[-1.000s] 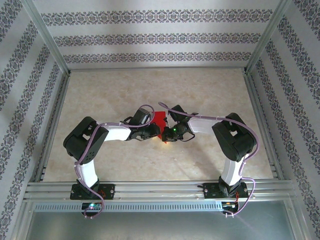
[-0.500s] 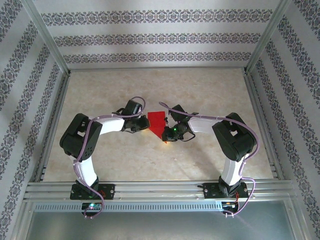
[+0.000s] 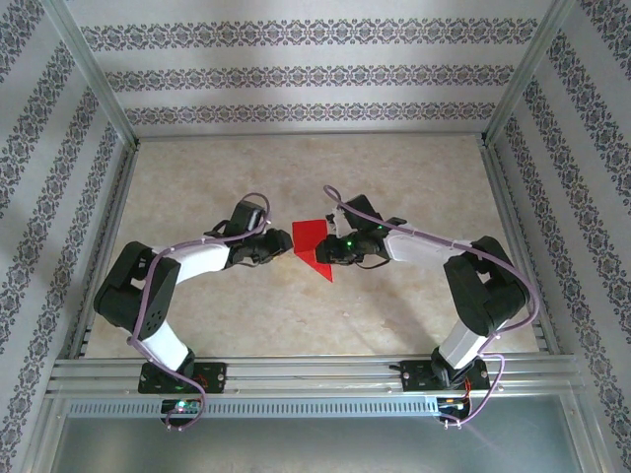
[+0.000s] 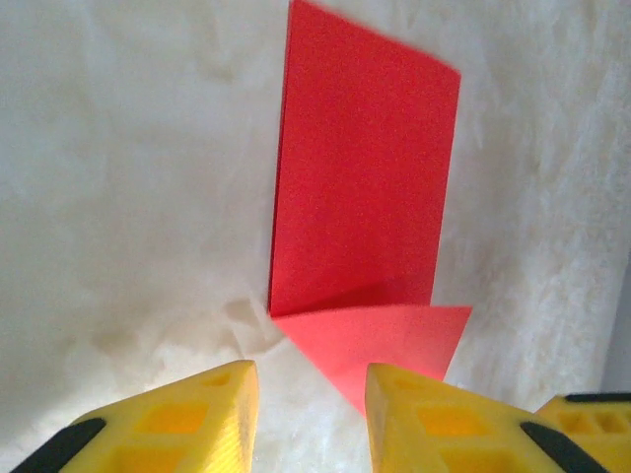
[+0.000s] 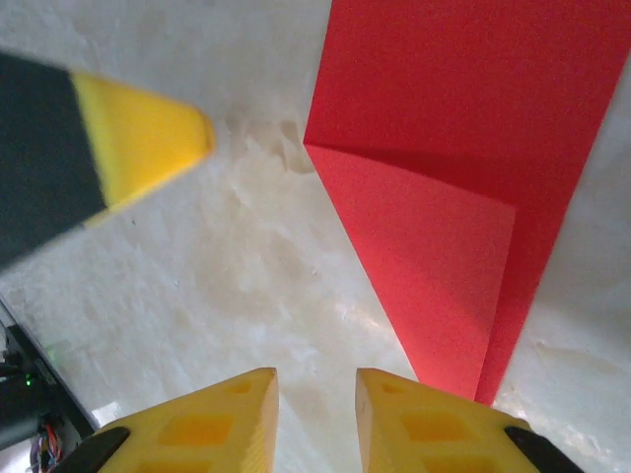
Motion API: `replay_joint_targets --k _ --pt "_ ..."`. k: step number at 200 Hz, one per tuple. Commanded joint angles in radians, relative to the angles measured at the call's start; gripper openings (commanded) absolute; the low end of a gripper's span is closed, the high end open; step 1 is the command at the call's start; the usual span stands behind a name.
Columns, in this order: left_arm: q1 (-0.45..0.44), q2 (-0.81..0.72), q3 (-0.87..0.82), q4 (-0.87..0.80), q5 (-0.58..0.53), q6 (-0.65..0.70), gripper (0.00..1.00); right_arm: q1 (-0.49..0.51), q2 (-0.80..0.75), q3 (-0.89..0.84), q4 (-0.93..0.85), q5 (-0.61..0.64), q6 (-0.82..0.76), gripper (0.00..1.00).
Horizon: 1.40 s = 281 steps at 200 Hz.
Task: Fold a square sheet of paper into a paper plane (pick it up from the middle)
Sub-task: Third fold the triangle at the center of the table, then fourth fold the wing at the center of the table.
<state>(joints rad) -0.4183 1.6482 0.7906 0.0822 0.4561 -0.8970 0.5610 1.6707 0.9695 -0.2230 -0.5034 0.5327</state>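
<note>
red sheet (image 3: 310, 236) lies flat, one corner folded triangular; left pincer (image 4: 311, 419) and right pincer (image 5: 315, 424) gape slightly, empty.

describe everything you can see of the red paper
The paper is thin, plain bright red, matte and unmarked. It is partly folded: a long rectangle with one end turned over into a triangular flap, so the near end comes to a slanted point. It lies flat on the table. The left fingers and right fingers sit open by the folded end; neither pair grips it.
</note>
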Motion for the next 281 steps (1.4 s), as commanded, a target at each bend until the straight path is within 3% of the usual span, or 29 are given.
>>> replay_joint_targets --k 1,80,281 --pt "-0.025 -0.007 -0.037 0.123 0.044 -0.132 0.36 -0.016 0.015 -0.006 0.022 0.054 0.026 0.29" --pt "-0.038 0.062 -0.038 0.191 0.041 -0.237 0.4 -0.039 0.183 0.104 0.004 0.11 0.033 0.28" --pt "-0.041 0.165 0.041 0.182 0.061 -0.283 0.33 -0.058 0.251 0.068 -0.044 0.108 0.047 0.27"
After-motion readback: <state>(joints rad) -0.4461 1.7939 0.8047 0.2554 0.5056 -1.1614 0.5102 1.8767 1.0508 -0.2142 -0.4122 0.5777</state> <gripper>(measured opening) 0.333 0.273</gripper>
